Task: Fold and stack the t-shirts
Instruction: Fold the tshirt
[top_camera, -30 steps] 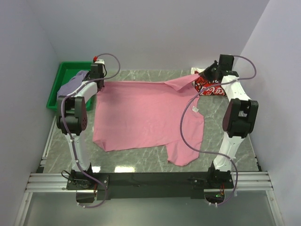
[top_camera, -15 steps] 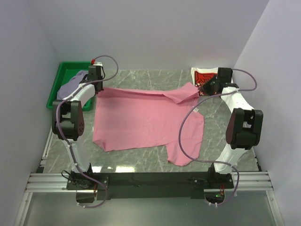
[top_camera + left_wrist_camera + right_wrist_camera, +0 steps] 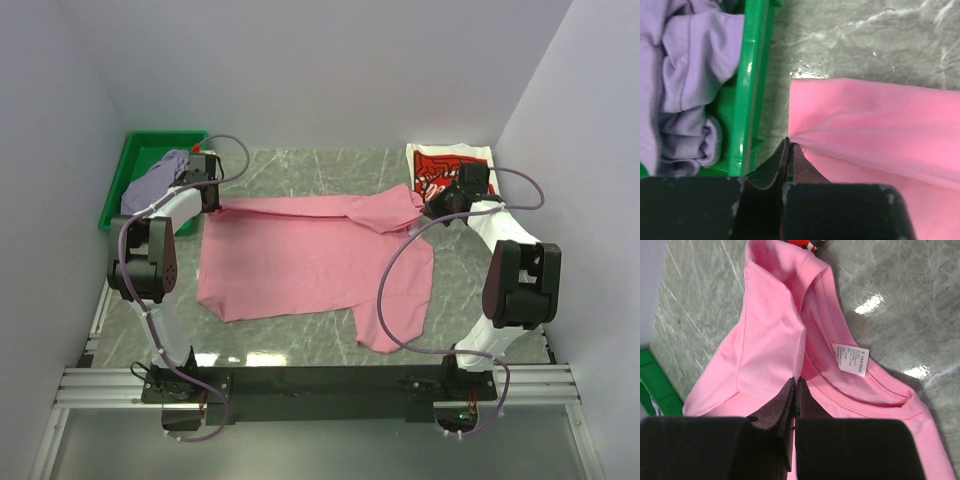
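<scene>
The pink t-shirt (image 3: 300,260) lies spread on the marble table, its far edge lifted and folded toward the near side. My left gripper (image 3: 212,200) is shut on its far left edge (image 3: 800,137). My right gripper (image 3: 432,205) is shut on its far right part, beside the collar and white size label (image 3: 850,357). The white t-shirt with the red print (image 3: 440,165) lies flat at the back right. The lavender-grey t-shirt (image 3: 150,180) is bunched in the green bin; it also shows in the left wrist view (image 3: 685,75).
The green bin (image 3: 135,165) stands at the back left, its wall (image 3: 752,85) close beside my left gripper. White walls enclose the table on three sides. A metal rail (image 3: 320,385) runs along the near edge.
Both grippers have moved toward the near side with the pink t-shirt's far edge, folding it over the body. More of the white printed t-shirt is uncovered at the back right.
</scene>
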Controlling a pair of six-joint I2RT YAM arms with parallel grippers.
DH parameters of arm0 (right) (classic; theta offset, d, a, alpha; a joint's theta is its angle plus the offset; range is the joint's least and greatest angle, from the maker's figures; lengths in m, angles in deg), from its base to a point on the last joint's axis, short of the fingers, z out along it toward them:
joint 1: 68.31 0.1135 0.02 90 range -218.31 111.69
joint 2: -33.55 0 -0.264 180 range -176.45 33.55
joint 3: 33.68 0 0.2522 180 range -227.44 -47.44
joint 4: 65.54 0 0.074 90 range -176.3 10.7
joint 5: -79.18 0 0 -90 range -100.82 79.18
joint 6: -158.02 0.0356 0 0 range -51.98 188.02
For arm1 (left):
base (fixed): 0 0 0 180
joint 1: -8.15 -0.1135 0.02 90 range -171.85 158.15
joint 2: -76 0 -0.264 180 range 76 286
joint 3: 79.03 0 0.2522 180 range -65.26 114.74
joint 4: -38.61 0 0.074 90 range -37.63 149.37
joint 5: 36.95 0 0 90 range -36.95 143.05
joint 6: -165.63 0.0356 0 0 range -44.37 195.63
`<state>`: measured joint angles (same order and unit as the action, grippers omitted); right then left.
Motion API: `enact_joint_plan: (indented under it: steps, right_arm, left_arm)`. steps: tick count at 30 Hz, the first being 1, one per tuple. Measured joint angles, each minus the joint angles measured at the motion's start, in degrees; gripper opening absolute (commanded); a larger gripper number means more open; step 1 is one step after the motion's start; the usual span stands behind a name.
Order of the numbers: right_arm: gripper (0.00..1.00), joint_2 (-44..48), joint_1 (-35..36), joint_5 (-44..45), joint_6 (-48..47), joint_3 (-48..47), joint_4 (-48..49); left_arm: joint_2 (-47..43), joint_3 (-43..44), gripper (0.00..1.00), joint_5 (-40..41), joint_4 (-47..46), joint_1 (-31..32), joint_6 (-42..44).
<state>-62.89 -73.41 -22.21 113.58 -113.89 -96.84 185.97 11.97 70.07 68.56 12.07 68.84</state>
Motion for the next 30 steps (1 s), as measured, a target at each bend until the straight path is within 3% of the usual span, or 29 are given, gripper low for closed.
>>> enact_joint_plan:
  steps: [14, 22, 23, 24, 25, 27, 28, 30]
  right_arm:
    - [0.01, 3.1, 0.0, -0.2, -0.6, -2.0, -2.8]
    - [0.10, 5.4, 0.0, 0.4, -1.7, 5.9, -2.4]
    - [0.14, 5.4, 0.0, 0.6, -1.8, 7.0, -2.4]
    - [0.21, 5.4, 0.0, 0.9, -2.0, 8.0, -2.5]
    - [0.35, 5.4, 0.0, 1.0, -2.1, 8.9, -2.6]
    - [0.49, 5.4, 0.0, 1.5, -2.8, 9.5, -3.0]
    - [0.58, 5.4, 0.0, 1.7, -3.1, 9.5, -3.0]
    - [0.63, 5.5, 0.1, 2.8, -4.1, 9.2, -2.6]
  left_arm:
    - [-5.4, -4.3, 0.01, 5.7, -6.3, 3.5, 12.9]
    - [-6.7, -10.1, 0.07, 8.4, -5.8, 5.4, 10.3]
    - [-6.7, -11.0, 0.12, 8.6, -5.5, 5.7, 9.5]
    - [-6.7, -11.9, 0.24, 8.8, -5.1, 6.0, 8.8]
    - [-6.7, -12.8, 0.30, 9.1, -4.9, 6.4, 8.1]
    - [-6.7, -13.5, 0.51, 10.0, -4.1, 7.0, 7.3]
    - [-6.7, -13.7, 0.56, 10.5, -3.8, 7.3, 6.6]
    - [-7.0, -13.7, 0.74, 11.2, -3.5, 7.7, 5.6]
